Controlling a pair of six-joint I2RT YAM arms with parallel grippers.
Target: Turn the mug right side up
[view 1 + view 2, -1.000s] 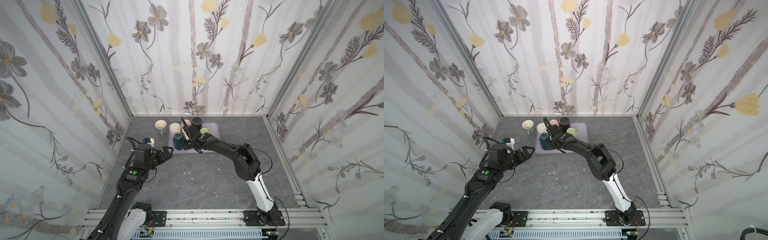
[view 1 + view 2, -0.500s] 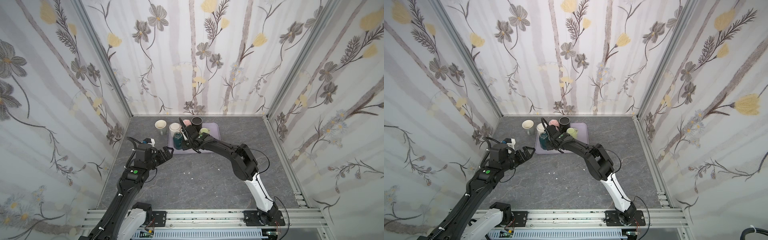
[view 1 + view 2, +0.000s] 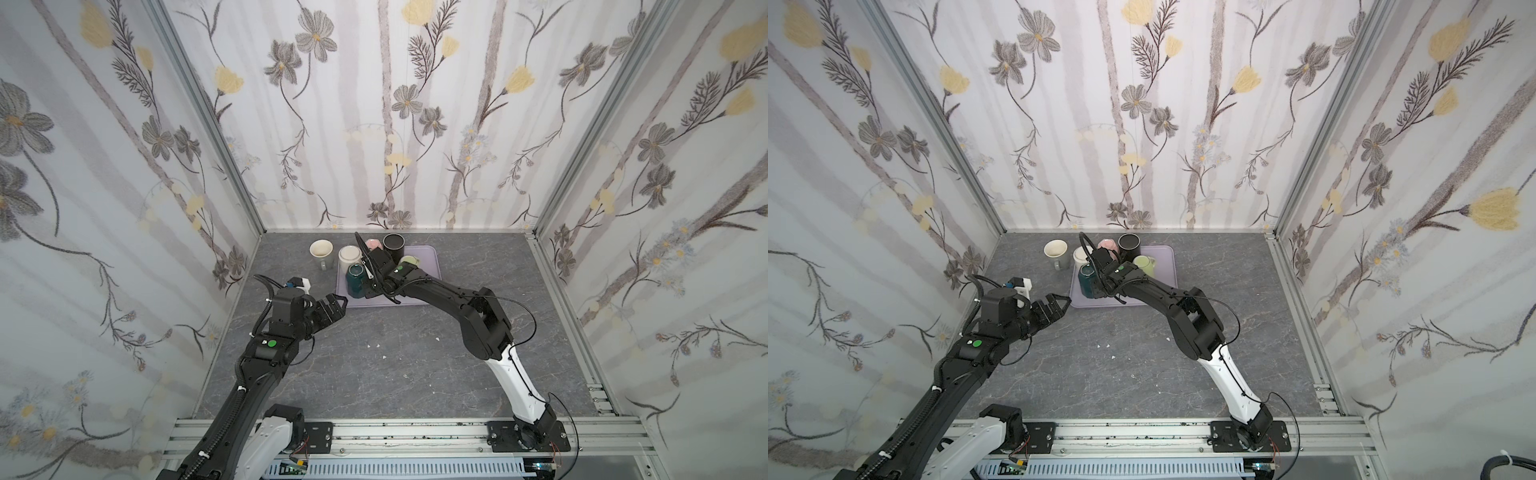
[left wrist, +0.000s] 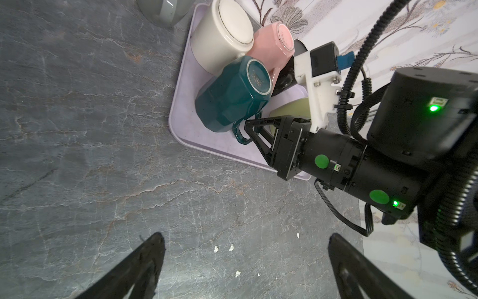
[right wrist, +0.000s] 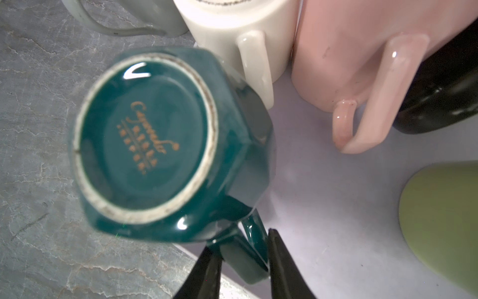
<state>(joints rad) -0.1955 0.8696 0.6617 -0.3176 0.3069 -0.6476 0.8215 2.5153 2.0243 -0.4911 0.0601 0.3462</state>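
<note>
Crockery, left to right: teal mug [image 3: 356, 279] base-up, handle pinched

Logging left gripper [image 4: 247, 236] first, hanging above bare grey table [image 3: 374, 374] just off the near-left corner of the lilac tray [image 3: 431, 259], jaws gaping wide, gripping nothing.

Listing next grey mug [image 3: 321, 250], standing mouth-up on the table beside the tray's far-left corner.

Entering cream mug [image 4: 222, 33], sitting base-up at the tray's left edge.

Placing teal mug just in front of it, at the tray's near-left corner, sitting mouth-down, showing a gold maker's mark on the upturned base.

Recording right gripper [image 5: 243, 261], reaching in from the right, jaws narrowed onto the teal handle, one finger pressing each side.

Continuing rightward: pink mug [image 4: 271, 49], sitting base-up beside the cream one; black mug [image 3: 394, 245], standing mouth-up at the far edge; green mug [image 3: 1144, 262], partly hidden by the arm, leaving its orientation unclear.
</note>
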